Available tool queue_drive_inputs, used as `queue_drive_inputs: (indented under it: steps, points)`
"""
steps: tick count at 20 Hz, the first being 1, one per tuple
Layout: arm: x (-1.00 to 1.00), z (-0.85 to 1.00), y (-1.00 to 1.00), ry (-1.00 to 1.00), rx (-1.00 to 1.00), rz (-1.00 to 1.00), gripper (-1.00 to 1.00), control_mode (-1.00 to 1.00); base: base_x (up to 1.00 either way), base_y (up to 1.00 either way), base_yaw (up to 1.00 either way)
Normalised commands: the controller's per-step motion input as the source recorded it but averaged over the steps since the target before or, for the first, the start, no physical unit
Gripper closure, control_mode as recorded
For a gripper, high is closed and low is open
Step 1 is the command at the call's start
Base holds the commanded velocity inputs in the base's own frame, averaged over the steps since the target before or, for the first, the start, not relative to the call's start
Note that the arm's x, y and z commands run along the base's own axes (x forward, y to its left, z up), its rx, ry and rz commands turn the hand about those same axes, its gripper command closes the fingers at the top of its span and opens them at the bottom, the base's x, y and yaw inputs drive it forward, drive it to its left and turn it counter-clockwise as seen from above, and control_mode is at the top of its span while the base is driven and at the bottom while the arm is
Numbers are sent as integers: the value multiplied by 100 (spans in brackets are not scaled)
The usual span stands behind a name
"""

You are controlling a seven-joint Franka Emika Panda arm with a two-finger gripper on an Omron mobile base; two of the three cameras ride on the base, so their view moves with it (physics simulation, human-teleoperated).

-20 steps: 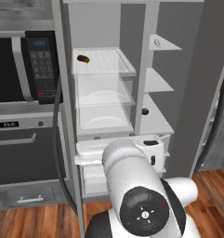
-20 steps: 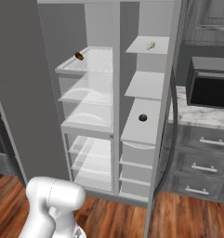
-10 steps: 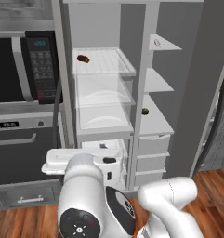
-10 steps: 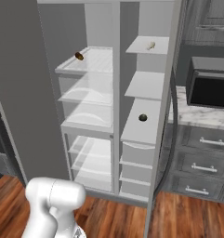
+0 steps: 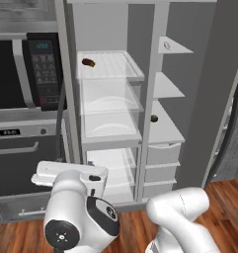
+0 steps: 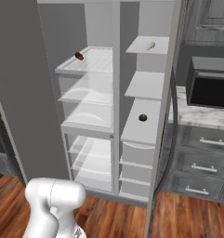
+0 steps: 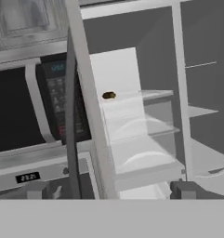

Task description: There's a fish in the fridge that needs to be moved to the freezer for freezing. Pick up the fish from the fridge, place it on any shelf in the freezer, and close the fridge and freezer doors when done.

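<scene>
Left base view, reading across: microwave (image 5: pixel 31 69), then the fridge (image 5: pixel 110 123) with a dark lump (image 5: pixel 88 63) on its glass shelf, then the freezer (image 5: pixel 165 99), where I see the fish (image 5: pixel 167 46) already lying on the top shelf (image 5: pixel 174 47). My claw (image 7: pixel 111 190) stands spread and empty. Both doors are open; I judge a careless swing could clip the fridge's edge.

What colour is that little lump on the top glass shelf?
The lump is dark reddish-brown, clearest in the left base view.
</scene>
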Motion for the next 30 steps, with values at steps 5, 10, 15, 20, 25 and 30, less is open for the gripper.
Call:
queue_drive_inputs:
  steps: [5, 10, 15, 20, 25, 30]
  points:
    - [58, -47, 70, 1, 0, -6, -100, -100, 0, 0, 0]
    - [46, -32, 58, 5, -2, -9, -100, -100, 0, 0, 0]
    - [42, -27, 22, 1, -3, -12, -100, -100, 0, 0, 0]
    - [46, -32, 0, 3, -5, -2, -100, -100, 0, 0, 0]
    - [52, -41, 1, 3, -7, 0, -100, -100, 0, 0, 0]
    - [47, -42, 0, 4, -8, 0, -100, -100, 0, 0, 0]
